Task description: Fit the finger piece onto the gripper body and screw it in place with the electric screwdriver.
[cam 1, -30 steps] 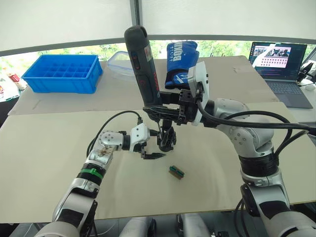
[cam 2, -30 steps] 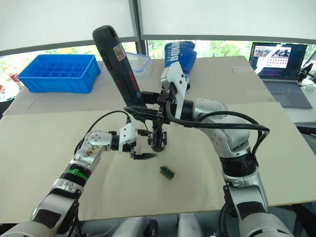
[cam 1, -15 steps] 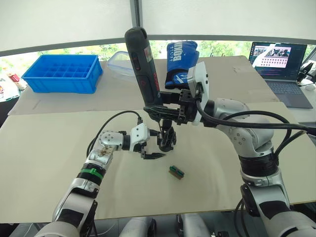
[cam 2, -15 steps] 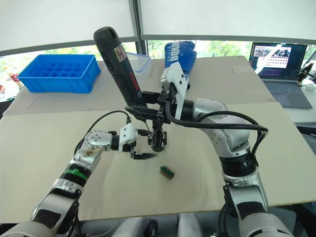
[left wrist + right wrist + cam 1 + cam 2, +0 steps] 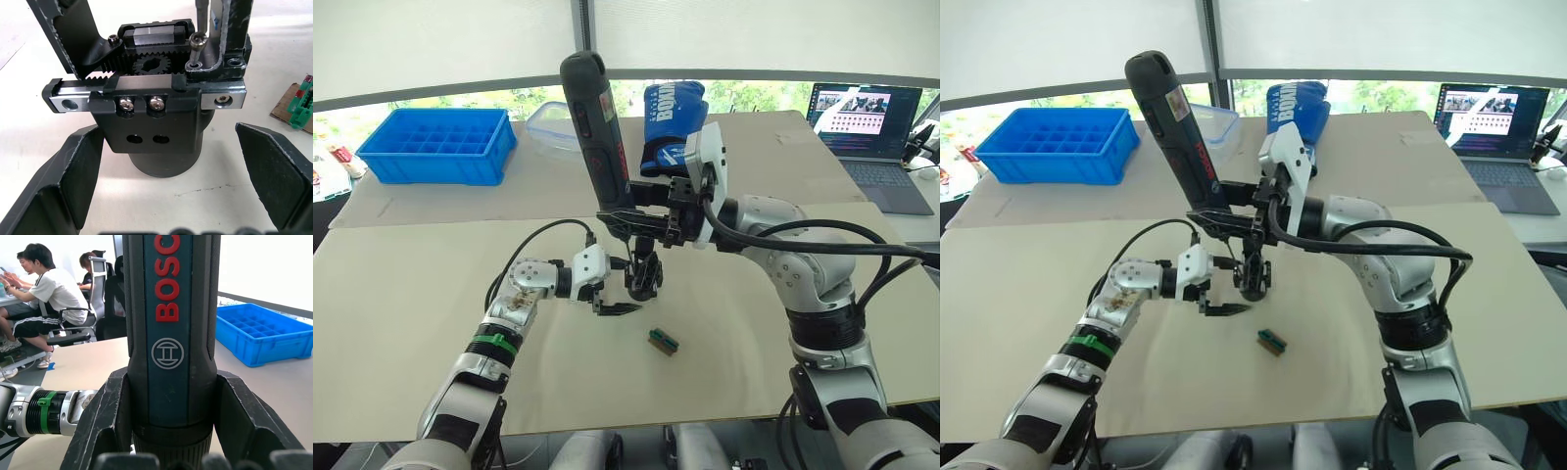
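Driving stage, not finished: right hand (image 5: 641, 217) clamped on the electric screwdriver (image 5: 595, 127), bit on a top screw of the gripper body (image 5: 161, 122) mid-desk (image 5: 401, 294); finger piece apparently fitted; left hand (image 5: 607, 302) released, straddling the body.

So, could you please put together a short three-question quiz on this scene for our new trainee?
1. True or false: the right claw is shut on the electric screwdriver.
2. The open left claw has its fingers where?
A. clamped on the gripper body
B. either side of the gripper body, apart from it
C. on the blue compartment tray
3. Fill in: the small green-and-brown block lies on the ____.

Key: 1 true. 2 B. 3 table.
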You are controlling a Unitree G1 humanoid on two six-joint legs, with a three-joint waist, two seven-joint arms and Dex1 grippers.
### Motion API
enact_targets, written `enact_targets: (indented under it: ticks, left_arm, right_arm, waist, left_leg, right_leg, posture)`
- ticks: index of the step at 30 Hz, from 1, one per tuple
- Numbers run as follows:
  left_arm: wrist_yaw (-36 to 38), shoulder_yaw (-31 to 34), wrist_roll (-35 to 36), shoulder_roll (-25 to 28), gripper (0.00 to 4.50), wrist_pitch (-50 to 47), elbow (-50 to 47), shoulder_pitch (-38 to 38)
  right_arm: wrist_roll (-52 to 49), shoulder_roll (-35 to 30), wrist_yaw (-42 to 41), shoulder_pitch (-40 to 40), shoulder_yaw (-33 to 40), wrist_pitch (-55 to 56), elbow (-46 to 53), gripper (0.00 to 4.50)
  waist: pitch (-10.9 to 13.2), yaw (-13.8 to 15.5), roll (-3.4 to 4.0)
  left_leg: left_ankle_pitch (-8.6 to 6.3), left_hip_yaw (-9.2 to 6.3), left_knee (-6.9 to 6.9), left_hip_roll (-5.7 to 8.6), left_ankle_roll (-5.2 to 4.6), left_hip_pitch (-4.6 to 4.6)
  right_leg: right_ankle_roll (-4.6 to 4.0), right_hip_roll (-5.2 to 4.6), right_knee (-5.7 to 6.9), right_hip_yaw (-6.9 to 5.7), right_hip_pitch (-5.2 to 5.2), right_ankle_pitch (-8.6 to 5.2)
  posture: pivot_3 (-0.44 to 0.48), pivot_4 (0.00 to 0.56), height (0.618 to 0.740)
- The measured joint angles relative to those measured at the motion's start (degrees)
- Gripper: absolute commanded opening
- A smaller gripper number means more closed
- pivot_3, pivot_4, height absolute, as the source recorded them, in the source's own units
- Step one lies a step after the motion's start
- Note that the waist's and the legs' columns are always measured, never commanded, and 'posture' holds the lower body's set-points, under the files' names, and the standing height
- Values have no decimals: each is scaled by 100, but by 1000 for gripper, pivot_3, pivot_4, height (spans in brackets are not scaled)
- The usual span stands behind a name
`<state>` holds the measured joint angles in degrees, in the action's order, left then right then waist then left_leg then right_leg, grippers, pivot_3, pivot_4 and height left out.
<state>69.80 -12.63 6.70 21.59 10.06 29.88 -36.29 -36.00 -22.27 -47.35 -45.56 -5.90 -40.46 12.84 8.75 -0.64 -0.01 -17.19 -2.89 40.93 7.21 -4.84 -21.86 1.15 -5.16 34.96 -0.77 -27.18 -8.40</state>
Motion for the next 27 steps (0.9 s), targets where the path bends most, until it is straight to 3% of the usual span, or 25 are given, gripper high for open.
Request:
enact_targets:
  ticks: [27]
  left_arm:
    - [-70,0,-5,-42,4500,14,154,-89]
  right_arm:
    - [112,32,-27,130,-1,94,-66,1912]
  waist:
    - [0,-1,0]
  left_leg:
    - [0,0,0,0,0,1]
  right_leg:
    - [0,1,0,0,0,0]
  posture:
    - [0,150,740]
